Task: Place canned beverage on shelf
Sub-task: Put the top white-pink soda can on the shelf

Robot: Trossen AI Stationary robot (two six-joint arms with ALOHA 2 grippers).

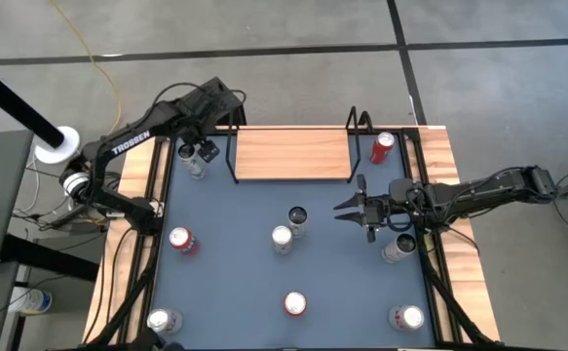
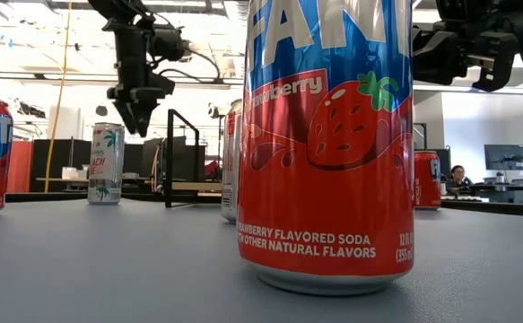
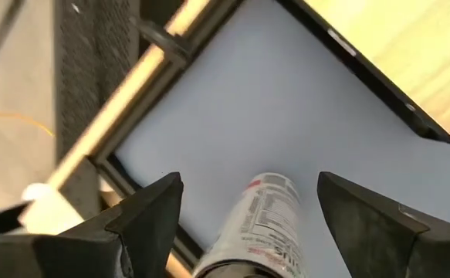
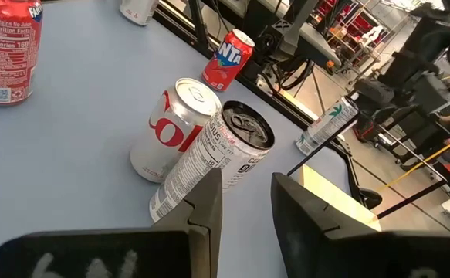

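A white can with a palm print (image 1: 196, 164) (image 2: 106, 163) stands upright on its base on the grey table, near the far left corner. The shelf (image 1: 293, 154), a light-wood board on a black wire frame, is just to the can's right. My left gripper (image 1: 204, 151) (image 2: 140, 121) hangs open above this can, pointing steeply down. In its wrist view the two fingers (image 3: 151, 208) stand to either side of the can (image 3: 267, 216) and clear of it. My right gripper (image 1: 347, 207) (image 4: 244, 208) waits right of centre, pointing level toward the table's left, with a narrow gap and nothing in it.
A red can (image 1: 383, 148) stands right of the shelf. A dark-topped can (image 1: 296, 218) and a white can (image 1: 282, 238) stand mid-table before my right gripper. Red cans (image 1: 182, 240) (image 1: 294, 304) and silver cans (image 1: 164, 320) (image 1: 407, 318) (image 1: 397, 248) stand nearer.
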